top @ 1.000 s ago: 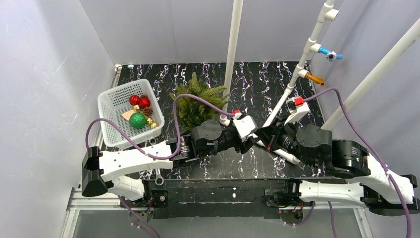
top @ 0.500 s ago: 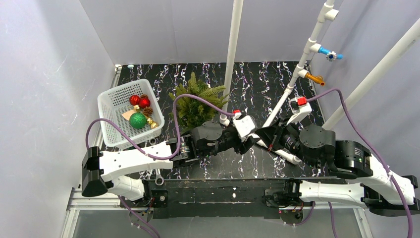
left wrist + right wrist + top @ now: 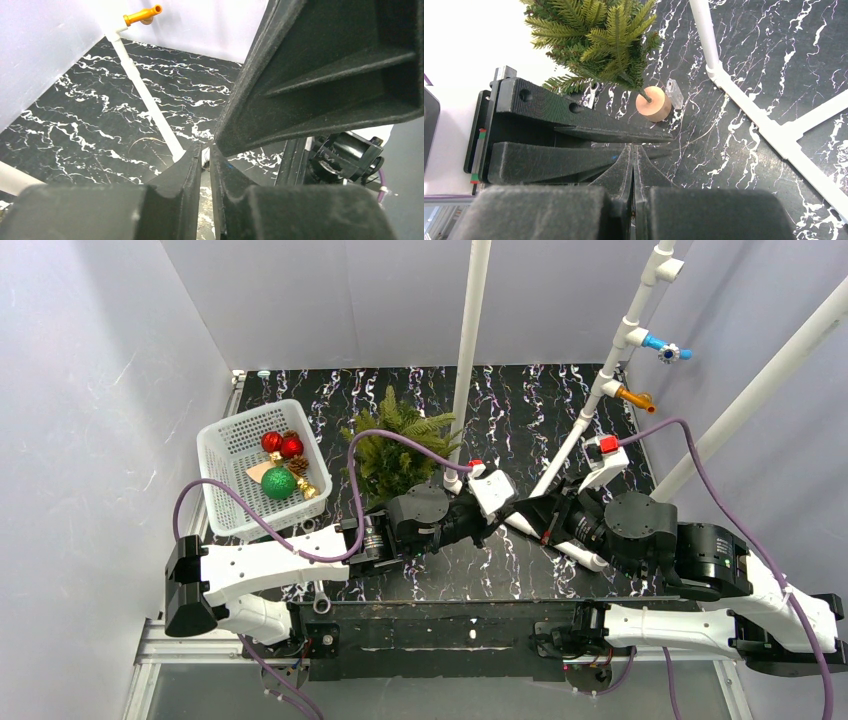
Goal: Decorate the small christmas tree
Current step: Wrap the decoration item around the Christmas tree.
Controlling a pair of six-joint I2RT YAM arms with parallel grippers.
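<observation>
1. At the far left, a white plastic mesh basket sits on the black, white-veined marble-pattern table. It holds two shiny red baubles, a larger shiny green bauble, a brown pine cone and a small gold bell.
2. Just right of the basket, and apart from it, is the small christmas tree, bushy and green. No ornaments show on it. Its round tan wooden base rests on the table beside a small clear plastic piece. Whether it leans cannot be told.
3. Near the table's middle, in front of the tree, is the left gripper. Its black fingers are drawn close, with only a narrow slit between them. Whether anything thin is pinched there cannot be told.
4. Tip to tip with it is the right gripper. Its fingers are pressed tightly together, with nothing visible between them.
5. Behind the grippers stands a white plastic pole.
6. Further right, a slanted white pipe carries an orange fitting and a blue one.
</observation>
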